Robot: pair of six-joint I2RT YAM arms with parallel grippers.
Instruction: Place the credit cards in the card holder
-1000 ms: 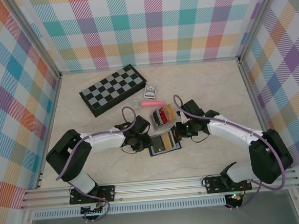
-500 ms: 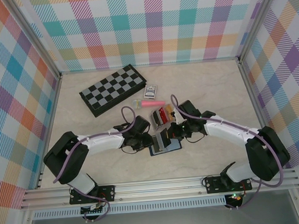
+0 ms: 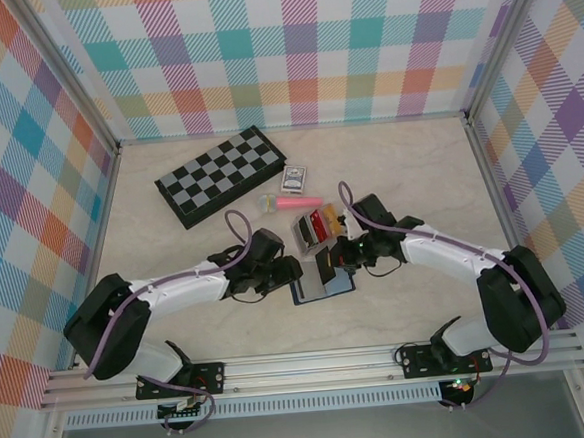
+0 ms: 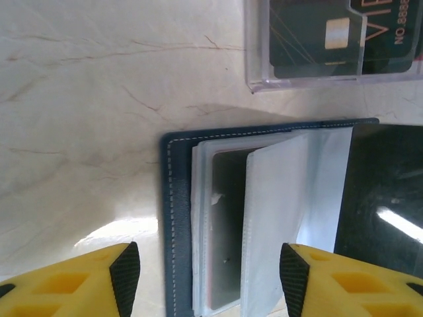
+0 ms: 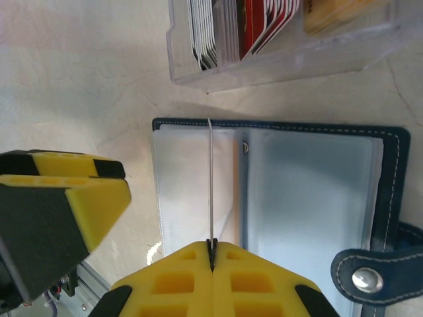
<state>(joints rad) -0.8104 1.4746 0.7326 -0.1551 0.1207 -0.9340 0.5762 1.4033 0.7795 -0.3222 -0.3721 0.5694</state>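
Since a second ago the left end effector has widened its jaws, now spread just left of the card holder, which lies open on the desk. Above its fold the right end effector pinches a dark credit card upright on edge. Insertion looks under way; next, the card's lower edge must find a sleeve mouth. Both forearms reach low toward the holder.

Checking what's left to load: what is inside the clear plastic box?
The clear box holds white-edged cards, red cards and a yellow card, on edge. Overlap hides their count.
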